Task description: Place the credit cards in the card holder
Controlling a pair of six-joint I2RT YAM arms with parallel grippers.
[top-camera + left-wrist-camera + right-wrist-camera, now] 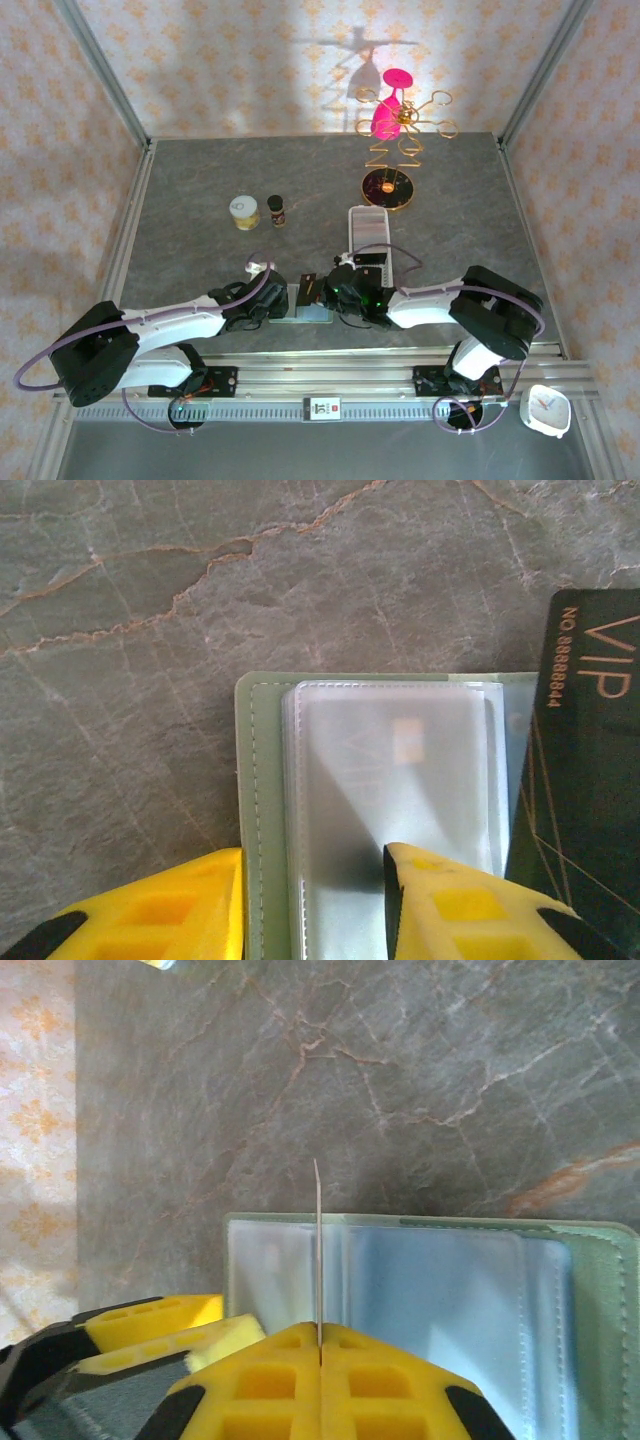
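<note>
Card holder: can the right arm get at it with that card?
Probably yes. The right gripper, shut on a credit card held edge-on, is right over the open card holder; the left gripper sits at one edge, leaving the sleeves free.

Robot test cell in a lab.
Aluminium posts (pixel 106 70) frame wallpapered panels (pixel 250 70) around a stone-look worktop (pixel 190 190); a left arm (pixel 170 325) and a right arm (pixel 430 300) sit bolted to a metal rail (pixel 340 365) along its near edge.

Card holder (pixel 390 800) at bench (pixel 200 180) front-centre, card (pixel 585 800) standing over it; tray (pixel 368 230) just behind-right; jar (pixel 245 212) & bottle (pixel 276 210) further back-left.
</note>
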